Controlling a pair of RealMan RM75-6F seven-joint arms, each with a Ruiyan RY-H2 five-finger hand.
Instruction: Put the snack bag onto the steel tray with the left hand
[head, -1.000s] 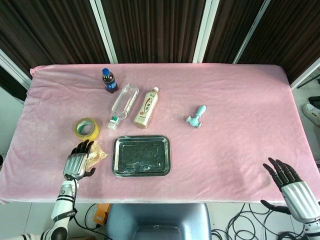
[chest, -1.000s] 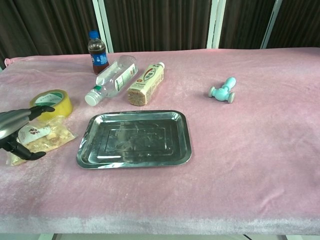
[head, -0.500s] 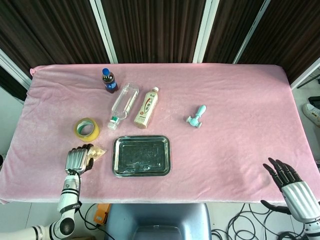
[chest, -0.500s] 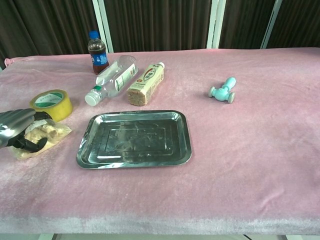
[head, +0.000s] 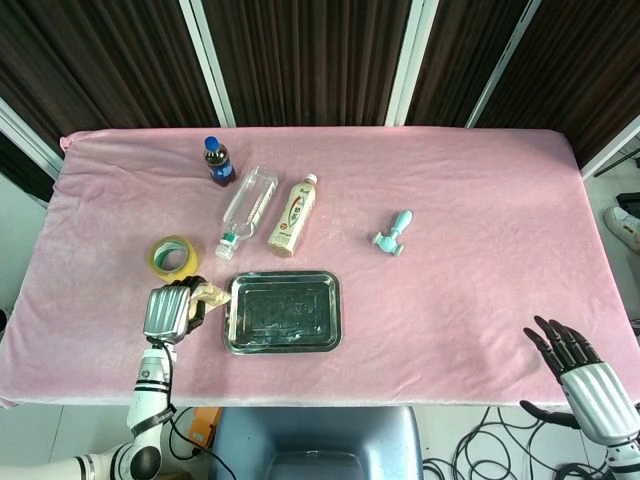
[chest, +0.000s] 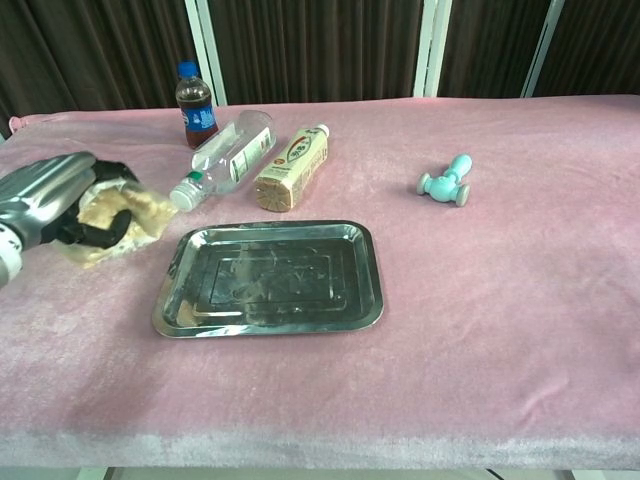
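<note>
My left hand (head: 168, 311) (chest: 62, 203) grips the snack bag (chest: 130, 222), a clear crinkled pouch of tan pieces, and holds it lifted above the cloth. In the head view the snack bag (head: 212, 293) sticks out of the fingers just left of the steel tray (head: 283, 343), near its upper left corner. The steel tray (chest: 268, 316) lies flat with nothing in it. My right hand (head: 585, 374) hangs at the lower right off the table's front edge, fingers spread, holding nothing.
A yellow tape roll (head: 172, 256) lies just behind my left hand. Behind the tray are a clear bottle (head: 247, 207) and a milk-tea bottle (head: 292, 215) lying down, and a cola bottle (head: 219, 162) upright. A teal roller (head: 392, 234) sits to the right.
My left hand closed on the snack bag, lifted it off the cloth and carried it right toward the tray's left edge. The right hand has stayed put.
</note>
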